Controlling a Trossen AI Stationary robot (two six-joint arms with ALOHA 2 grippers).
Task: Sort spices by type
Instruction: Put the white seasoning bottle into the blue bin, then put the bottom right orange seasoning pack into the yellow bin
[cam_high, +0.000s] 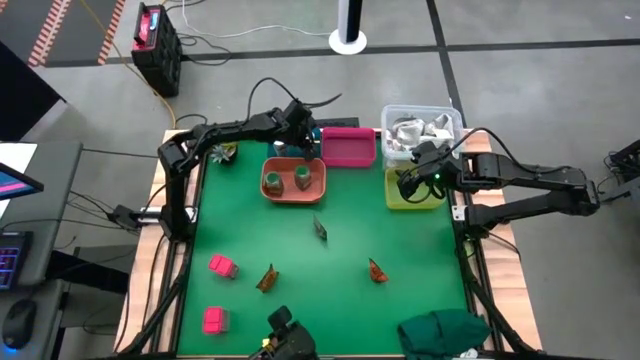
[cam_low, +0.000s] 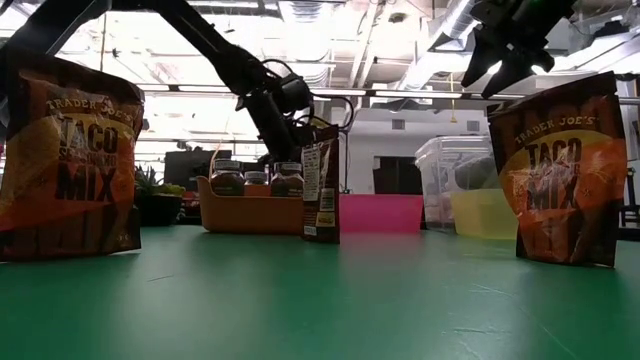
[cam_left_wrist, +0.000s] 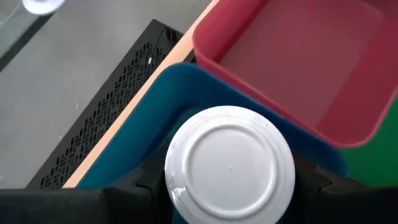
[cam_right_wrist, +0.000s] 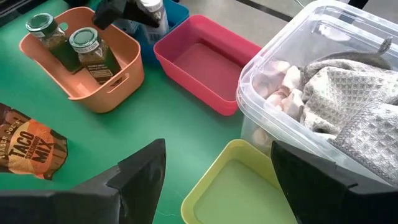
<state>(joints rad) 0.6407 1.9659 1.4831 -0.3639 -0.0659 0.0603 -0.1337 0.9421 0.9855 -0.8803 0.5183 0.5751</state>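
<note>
One white-capped jar (cam_left_wrist: 229, 163) is held by the left gripper (cam_left_wrist: 230, 186) over the blue bin (cam_left_wrist: 155, 118), upper middle of high view. Rigid, prob light, smooth sides, so best gripped below cap. Right gripper (cam_right_wrist: 217, 180) is spread wide, empty, above yellow bin (cam_right_wrist: 236, 193).

- Both my arms are dark, slender and jointed, mounted at either side of the green table (cam_high: 330, 290).
- Left arm (cam_high: 225, 133): black cable loops above it.
- Right arm (cam_high: 530, 185): small green light near its wrist.
</note>
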